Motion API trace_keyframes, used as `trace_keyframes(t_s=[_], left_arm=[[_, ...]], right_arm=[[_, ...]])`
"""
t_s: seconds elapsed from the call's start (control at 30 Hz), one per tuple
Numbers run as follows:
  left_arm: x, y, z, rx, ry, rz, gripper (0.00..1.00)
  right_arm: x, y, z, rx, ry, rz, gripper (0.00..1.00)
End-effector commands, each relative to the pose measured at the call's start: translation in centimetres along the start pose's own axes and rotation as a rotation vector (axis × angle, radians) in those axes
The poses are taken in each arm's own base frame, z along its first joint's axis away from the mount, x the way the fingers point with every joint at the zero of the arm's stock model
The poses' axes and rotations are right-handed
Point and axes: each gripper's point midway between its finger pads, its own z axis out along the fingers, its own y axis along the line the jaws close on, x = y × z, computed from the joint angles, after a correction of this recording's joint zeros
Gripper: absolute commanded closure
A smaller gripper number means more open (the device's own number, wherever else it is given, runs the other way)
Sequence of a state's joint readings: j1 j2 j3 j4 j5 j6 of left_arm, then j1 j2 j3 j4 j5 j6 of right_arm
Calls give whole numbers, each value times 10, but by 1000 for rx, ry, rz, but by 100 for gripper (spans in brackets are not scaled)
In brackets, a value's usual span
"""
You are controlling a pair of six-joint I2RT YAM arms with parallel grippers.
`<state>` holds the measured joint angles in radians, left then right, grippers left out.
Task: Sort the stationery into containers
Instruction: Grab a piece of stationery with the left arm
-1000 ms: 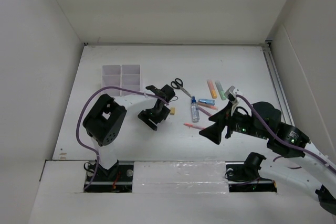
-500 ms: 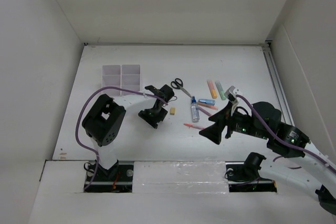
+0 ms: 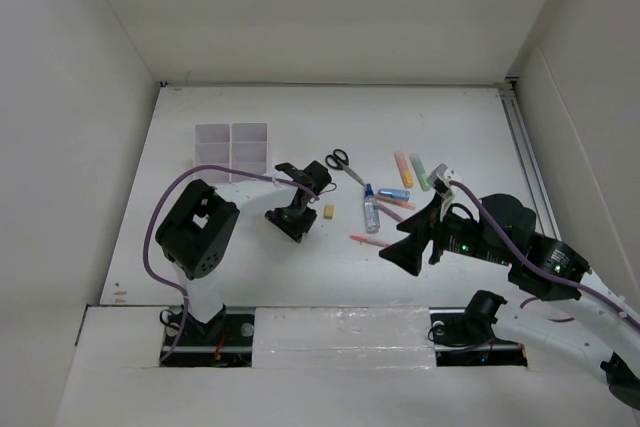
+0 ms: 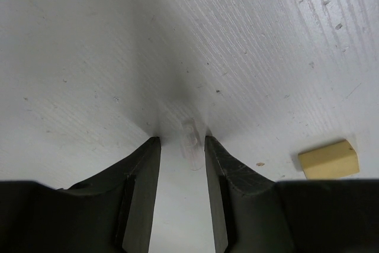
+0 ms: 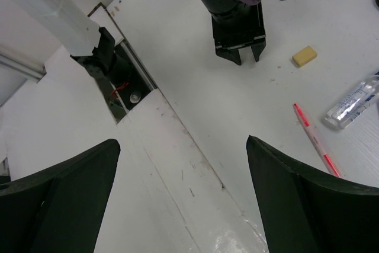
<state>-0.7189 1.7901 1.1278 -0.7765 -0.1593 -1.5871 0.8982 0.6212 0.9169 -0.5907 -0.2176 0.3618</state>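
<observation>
Well, on my overhead feed the left tool (image 3: 293,222) is down at the desk (image 3: 450,122), tips on or just above the surface. Its wrist camera shows the two jaws drawn in to a narrow gap but not closed. A small clear sliver (image 4: 189,137) lies on the desk between the fingertips (image 4: 149,152). I cannot make out what it is, nor whether either jaw touches it, and I see nothing gripped.

The yellow eraser (image 3: 327,211) lies just beside that tool on its right, apart from the jaws. The white organizer (image 3: 232,150) stands toward the far left of the desk, well apart from the loose items.

The scissors (image 3: 340,160) lie beyond the eraser. Farther right, the orange marker (image 3: 403,169) and green marker (image 3: 420,172) lie side by side, with the blue marker (image 3: 393,193) just nearer to me. The clear bottle (image 3: 371,209) lies next to the blue marker, and one red pen (image 3: 372,241) lies nearer the front edge.

The right tool (image 3: 405,247) hangs above the desk near that pen, jaws spread wide and holding nothing.
</observation>
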Motion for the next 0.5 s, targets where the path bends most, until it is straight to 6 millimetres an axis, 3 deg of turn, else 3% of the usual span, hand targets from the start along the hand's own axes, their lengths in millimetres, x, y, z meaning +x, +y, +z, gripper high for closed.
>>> trace_keyframes(t_s=[0.0,0.07,0.13,0.17,0.3,0.37,0.47], left_arm=[[-4,30,38,-123,-69,4,70],[-2,29,40,-124,-60,15,70],[-2,31,43,-137,-60,28,80],[-1,33,46,-147,-61,30,80],[7,32,51,-145,-38,60,100],[11,17,49,-88,-33,87,100],[13,12,42,-78,-69,119,100]], right_arm=[[-14,10,-1,-44,-56,-29,6],[-14,10,-1,-44,-56,-29,6],[-14,10,-1,-44,-56,-29,6],[-14,10,-1,-44,-56,-29,6],[-14,10,-1,-44,-56,-29,7],[-14,10,-1,-44,-56,-29,7],[-14,1,2,4,-55,-23,7]])
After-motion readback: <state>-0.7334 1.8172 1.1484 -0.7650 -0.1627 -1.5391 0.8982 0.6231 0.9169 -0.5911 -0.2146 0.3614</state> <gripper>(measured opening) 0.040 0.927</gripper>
